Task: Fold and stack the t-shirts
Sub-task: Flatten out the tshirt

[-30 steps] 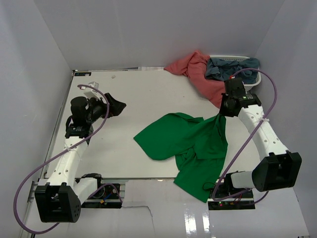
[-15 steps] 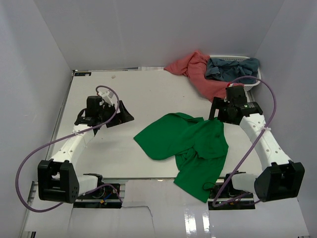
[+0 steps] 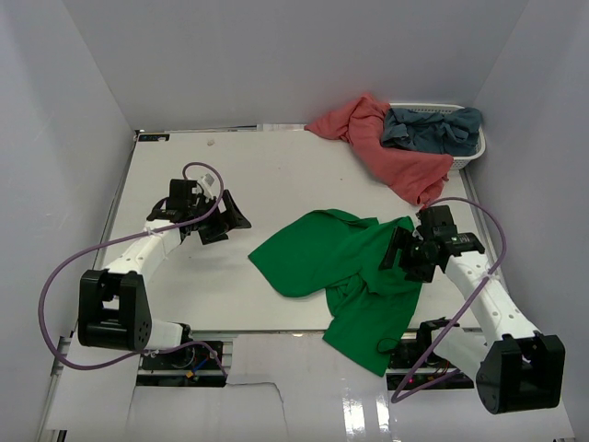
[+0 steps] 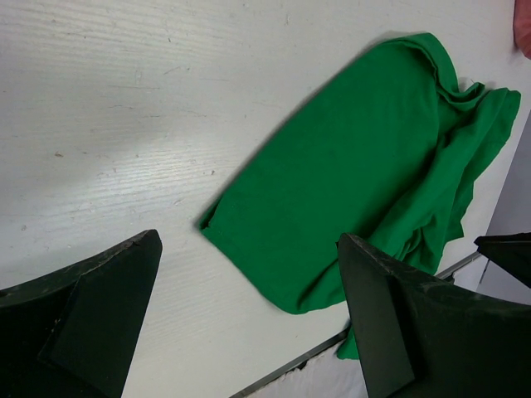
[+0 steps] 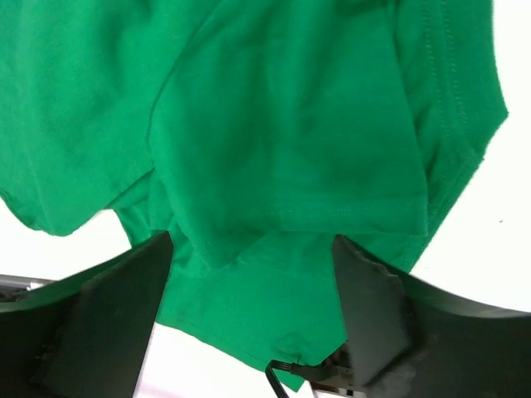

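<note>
The bright green t-shirt (image 3: 336, 267) lies crumpled on the white table (image 3: 230, 166), with its lower part hanging over the near edge. My right gripper (image 3: 401, 258) hovers open over the shirt's right side; the wrist view shows green cloth (image 5: 282, 108) below and between the spread fingers (image 5: 124, 315), with nothing gripped. My left gripper (image 3: 230, 219) is open above bare table just left of the shirt, whose left edge (image 4: 348, 182) shows ahead of it. A salmon-pink t-shirt (image 3: 386, 152) sprawls at the back right. A grey-blue t-shirt (image 3: 433, 127) lies in the basket.
A white slatted basket (image 3: 471, 155) stands in the back right corner against the wall. White walls enclose the table on the left, back and right. Purple cables loop from both arms. The table's near edge (image 4: 315, 356) runs under the shirt.
My right gripper let go of the green shirt's raised corner, opened, and moved toward the near edge over the shirt. The left arm stretched lower and rightward toward the shirt.
</note>
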{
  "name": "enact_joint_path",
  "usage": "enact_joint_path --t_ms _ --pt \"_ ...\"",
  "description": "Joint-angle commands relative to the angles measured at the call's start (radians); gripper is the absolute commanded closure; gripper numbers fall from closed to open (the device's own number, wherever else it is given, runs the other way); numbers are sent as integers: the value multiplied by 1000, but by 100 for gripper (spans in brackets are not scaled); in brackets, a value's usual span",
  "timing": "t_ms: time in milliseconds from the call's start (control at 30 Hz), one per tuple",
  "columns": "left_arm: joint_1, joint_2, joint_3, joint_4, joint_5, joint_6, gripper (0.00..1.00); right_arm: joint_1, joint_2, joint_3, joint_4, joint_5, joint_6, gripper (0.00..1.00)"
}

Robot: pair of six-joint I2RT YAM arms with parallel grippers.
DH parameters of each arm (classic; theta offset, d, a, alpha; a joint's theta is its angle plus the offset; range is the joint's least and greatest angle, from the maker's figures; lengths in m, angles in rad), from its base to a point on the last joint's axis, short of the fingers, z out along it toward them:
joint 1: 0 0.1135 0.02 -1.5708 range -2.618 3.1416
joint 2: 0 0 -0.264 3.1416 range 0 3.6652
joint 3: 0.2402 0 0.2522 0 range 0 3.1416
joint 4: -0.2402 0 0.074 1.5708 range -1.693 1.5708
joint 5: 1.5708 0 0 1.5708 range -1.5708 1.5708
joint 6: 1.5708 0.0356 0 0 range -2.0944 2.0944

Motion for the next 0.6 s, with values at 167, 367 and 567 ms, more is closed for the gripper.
enact_joint_path --t_ms 167,367,567 --pt "0 -23 36 6 -5 1 2 -39 -17 -30 19 102 56 23" --pt "2 -14 36 4 -6 10 2 -50 4 -56 -1 175 95 25" --pt "0 -3 43 6 -11 19 2 -53 16 -65 -13 258 145 25"
